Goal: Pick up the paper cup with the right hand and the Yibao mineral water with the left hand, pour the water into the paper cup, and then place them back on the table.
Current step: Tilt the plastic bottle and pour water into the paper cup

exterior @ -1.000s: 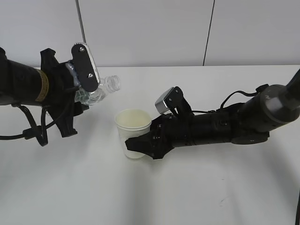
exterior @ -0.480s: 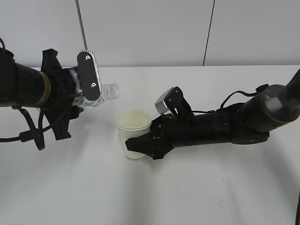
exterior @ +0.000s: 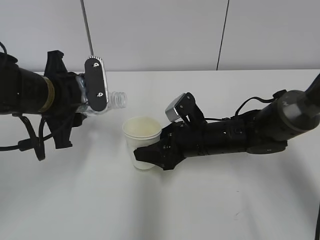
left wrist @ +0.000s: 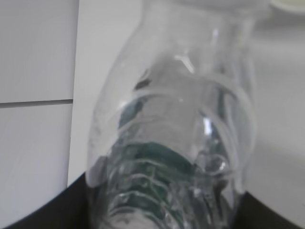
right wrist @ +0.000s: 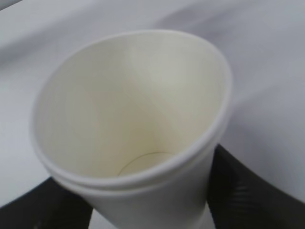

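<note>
My left gripper is shut on the Yibao mineral water, a clear ribbed capless bottle. It is held nearly level above the table, its open mouth pointing right, up and left of the cup. In the left wrist view the bottle fills the frame, its green label low down. My right gripper is shut on the paper cup, white with a cream inside, upright on or just above the white table. In the right wrist view the cup is seen from above; its inside looks pale and I cannot tell if it holds water.
A white wall with vertical seams stands behind the table's far edge. The two black arms reach in from the left and right sides.
The left arm has barely moved and has turned the bottle slightly, keeping it nearly level. The right gripper and cup have not moved.
</note>
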You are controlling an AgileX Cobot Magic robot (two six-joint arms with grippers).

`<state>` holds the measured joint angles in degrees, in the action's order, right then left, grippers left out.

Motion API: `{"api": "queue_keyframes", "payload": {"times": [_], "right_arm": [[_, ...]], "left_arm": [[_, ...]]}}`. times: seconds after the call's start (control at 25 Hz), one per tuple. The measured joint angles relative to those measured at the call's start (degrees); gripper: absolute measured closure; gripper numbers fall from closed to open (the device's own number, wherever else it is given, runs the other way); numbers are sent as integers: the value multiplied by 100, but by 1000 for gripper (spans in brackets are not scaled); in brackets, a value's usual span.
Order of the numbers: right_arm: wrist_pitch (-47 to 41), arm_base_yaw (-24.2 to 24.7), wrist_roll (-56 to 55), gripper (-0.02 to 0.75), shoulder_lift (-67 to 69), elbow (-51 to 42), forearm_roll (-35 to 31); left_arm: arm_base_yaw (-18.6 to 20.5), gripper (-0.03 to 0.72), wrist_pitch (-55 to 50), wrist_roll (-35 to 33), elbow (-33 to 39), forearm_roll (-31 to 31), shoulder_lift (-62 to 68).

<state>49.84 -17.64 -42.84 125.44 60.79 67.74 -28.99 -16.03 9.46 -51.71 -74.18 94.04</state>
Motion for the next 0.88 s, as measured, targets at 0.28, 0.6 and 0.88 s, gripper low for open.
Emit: {"api": "queue_keyframes", "payload": {"times": [0.28,0.6,0.88], "right_arm": [[0,0,0,227,0,0,11],[0,0,-9,227,0,0,31],[0,-20,-9,227,0,0,50]], "left_arm": [[-87,328,-27,0,0,-119,0],[-87,328,-92,-5,0,-302,0],[-87,328,-97,-5,0,-445,0]]}}
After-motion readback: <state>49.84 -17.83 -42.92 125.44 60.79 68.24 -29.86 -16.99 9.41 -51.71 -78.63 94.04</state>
